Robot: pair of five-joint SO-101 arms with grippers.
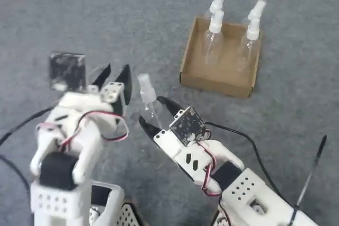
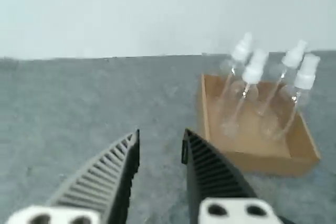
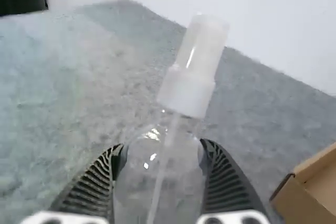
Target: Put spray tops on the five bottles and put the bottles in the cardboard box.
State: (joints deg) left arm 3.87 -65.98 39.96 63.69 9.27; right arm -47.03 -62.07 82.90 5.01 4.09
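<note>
A clear bottle [image 1: 149,108] with a white spray top [image 3: 192,66] is held up above the grey carpet, and my right gripper [image 1: 153,113] is shut on its body [image 3: 157,171], one finger on each side. To its left my left gripper [image 1: 114,75] is open with nothing between its fingers [image 2: 118,169], pointing across the carpet. The cardboard box [image 1: 219,80] lies farther back on the right and holds several capped bottles [image 1: 213,38], standing upright in the left wrist view [image 2: 252,90].
A dark shiny square object [image 1: 67,71] is mounted on the left gripper. A black cable [image 1: 254,152] runs by the right arm. A thin black rod [image 1: 312,170] sticks up at the near right.
</note>
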